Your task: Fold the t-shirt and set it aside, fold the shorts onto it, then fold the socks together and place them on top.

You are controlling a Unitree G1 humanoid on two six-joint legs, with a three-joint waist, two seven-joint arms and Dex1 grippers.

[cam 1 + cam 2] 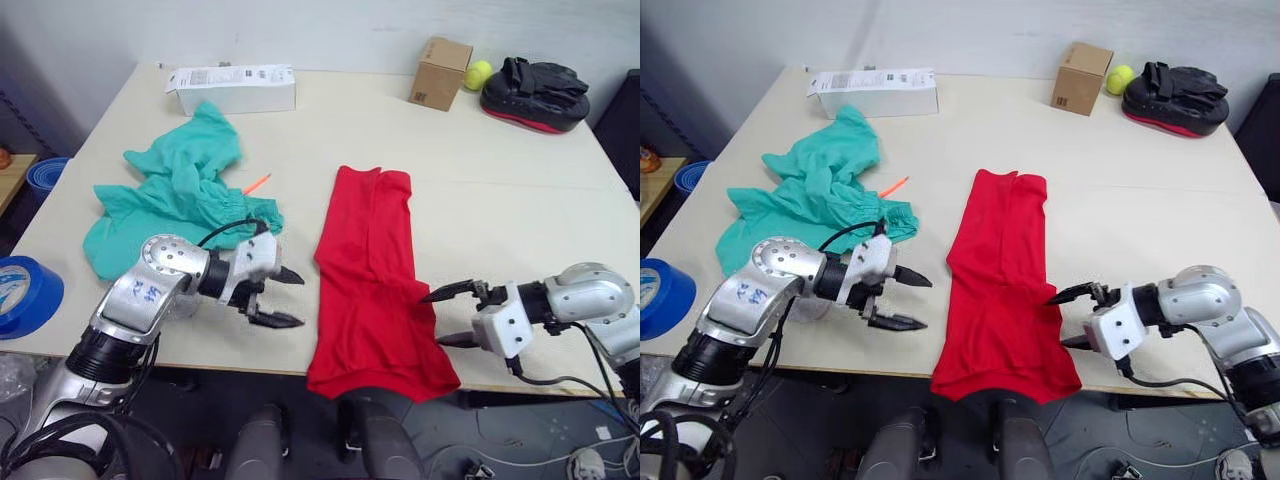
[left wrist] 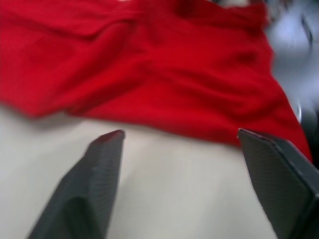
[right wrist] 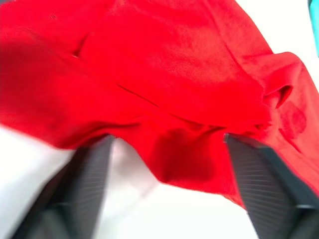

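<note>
Two grippers: mine, both with fingers spread apart and holding nothing.
Table [image 1: 480, 170]: under both my grippers.
T-shirt [image 1: 368, 270]: folded into a long strip between my grippers, its near end hanging over the table edge.
Shorts [image 1: 175, 190]: crumpled, just beyond my left gripper.
Left gripper [image 1: 285, 297]: near the t-shirt's left edge, not touching.
Right gripper [image 1: 440, 318]: tips at the t-shirt's right edge.

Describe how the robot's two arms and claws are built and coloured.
Both arms have rounded silver-grey metal housings with black joints and black cables. Each white wrist block carries a claw of two pointed black fingers: left claw, right claw. The left arm bears small blue markings.
</note>
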